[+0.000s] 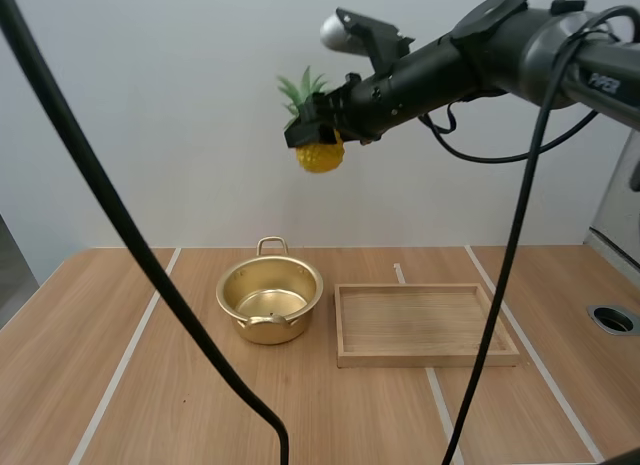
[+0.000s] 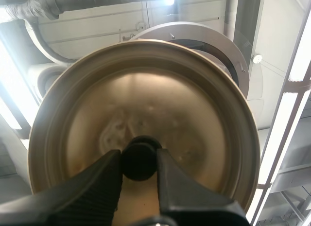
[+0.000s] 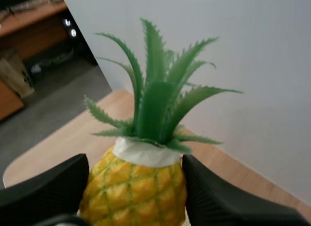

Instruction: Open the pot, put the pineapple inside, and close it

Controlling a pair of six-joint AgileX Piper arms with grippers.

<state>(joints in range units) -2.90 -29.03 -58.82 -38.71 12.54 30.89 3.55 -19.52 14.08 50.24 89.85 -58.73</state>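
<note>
Pot (image 1: pixel 272 331) stands open, lid (image 2: pixel 146 104) pinched in the left gripper (image 2: pixel 139 164); pineapple (image 1: pixel 319 153), clamped by the right gripper (image 1: pixel 314 126), hangs at its twelve o'clock; insertion and closing remain.

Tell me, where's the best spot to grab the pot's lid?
By the black knob in its middle, coming straight at that face, one finger each side, as the left gripper does. The lid is a wide round disc; the knob is its only narrow part.
</note>
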